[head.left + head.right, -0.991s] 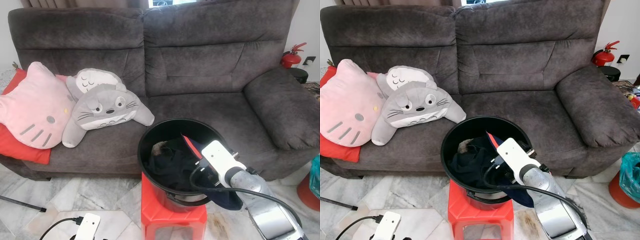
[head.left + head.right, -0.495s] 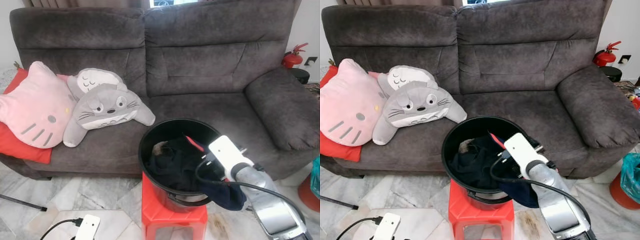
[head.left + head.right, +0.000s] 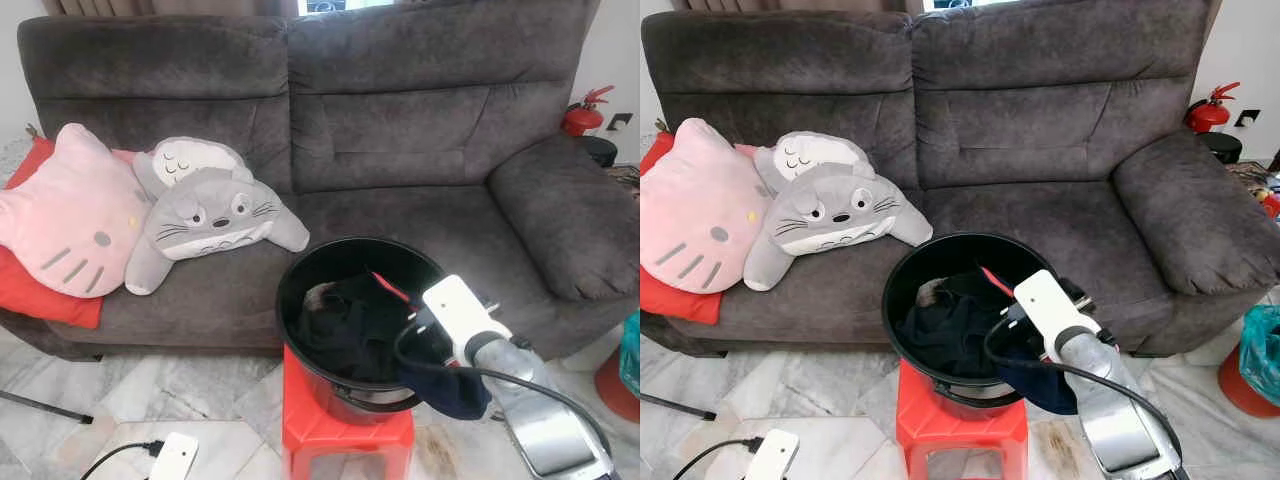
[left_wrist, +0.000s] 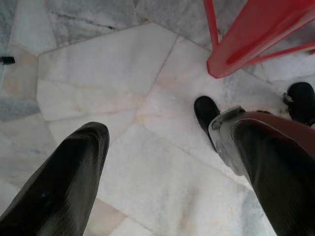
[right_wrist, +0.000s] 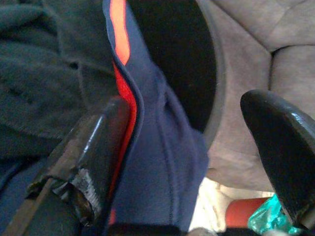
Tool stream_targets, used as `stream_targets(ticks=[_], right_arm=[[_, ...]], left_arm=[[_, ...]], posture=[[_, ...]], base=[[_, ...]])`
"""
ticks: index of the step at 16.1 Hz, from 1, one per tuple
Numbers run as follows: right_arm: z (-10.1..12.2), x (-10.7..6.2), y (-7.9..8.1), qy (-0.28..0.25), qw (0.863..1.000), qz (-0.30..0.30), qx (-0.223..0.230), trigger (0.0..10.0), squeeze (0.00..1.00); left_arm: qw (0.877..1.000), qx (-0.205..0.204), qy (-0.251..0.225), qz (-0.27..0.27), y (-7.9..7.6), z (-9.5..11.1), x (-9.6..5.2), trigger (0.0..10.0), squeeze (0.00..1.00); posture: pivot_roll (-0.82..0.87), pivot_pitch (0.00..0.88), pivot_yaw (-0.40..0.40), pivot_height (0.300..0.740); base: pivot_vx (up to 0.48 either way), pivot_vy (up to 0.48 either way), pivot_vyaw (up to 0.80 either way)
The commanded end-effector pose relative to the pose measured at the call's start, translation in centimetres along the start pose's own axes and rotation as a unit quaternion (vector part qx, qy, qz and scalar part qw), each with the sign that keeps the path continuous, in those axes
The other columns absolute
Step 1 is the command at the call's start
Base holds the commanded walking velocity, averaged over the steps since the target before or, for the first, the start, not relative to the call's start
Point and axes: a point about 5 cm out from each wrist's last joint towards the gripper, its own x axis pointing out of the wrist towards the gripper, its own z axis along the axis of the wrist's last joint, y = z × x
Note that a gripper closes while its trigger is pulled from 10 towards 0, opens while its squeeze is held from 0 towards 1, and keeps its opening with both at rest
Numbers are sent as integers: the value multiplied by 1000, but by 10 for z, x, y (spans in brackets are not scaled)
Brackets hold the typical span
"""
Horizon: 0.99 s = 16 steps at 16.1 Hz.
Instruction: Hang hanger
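A black bucket [image 3: 284, 300] stands on a red stool [image 3: 340, 432] in front of the grey sofa. Dark clothes [image 3: 345, 320] are piled inside it. A navy garment with an orange-red stripe [image 5: 162, 162] hangs over the bucket's right rim [image 3: 455, 392]. My right arm reaches over that rim, its white wrist block [image 3: 458, 308] above the cloth. In the right wrist view the right gripper [image 5: 187, 110] is open, the navy cloth lying between its fingers and touching one finger [image 5: 101, 147]. The left gripper [image 4: 162, 132] hangs open above the marble floor beside the stool leg [image 4: 246, 44].
The grey sofa [image 3: 400, 150] holds a pink cat cushion [image 3: 70, 215] and a grey plush [image 3: 210, 215] at its left. My left arm's white wrist block, with a cable [image 3: 170, 455], is above the floor. A fire extinguisher [image 3: 582, 118] and a teal bag [image 3: 1260, 365] are at the right.
My right wrist has shifted a little to the right, toward the bucket's right rim, and the navy cloth has moved with it. The view itself has hardly moved.
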Motion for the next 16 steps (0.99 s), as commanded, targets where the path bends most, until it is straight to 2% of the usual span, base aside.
stream_targets(ticks=[1,4,9,13,16], right_arm=[[1,-2,5,-1,1000,14,-6,10000,0],[2,-2,7,-1,1000,18,-15,10000,0],[4,-5,5,-12,1000,-7,-5,10000,0],[-9,-15,15,7,1000,-24,16,10000,0],[-12,-17,16,12,999,-31,17,10000,0]], left_arm=[[1000,2,10,4,5,-7,-2,10000,0],[1000,3,11,4,6,-9,-3,10000,0],[1000,2,12,5,6,-11,-4,10000,0],[1000,1,12,3,6,-12,-4,10000,0],[1000,2,13,2,5,-12,-4,10000,0]], posture=[[-208,0,63,740],[-208,0,62,740],[-210,0,63,740],[-219,0,65,740],[-219,0,65,740]], base=[[0,0,0],[0,0,0],[0,0,0],[0,0,0],[0,0,0]])
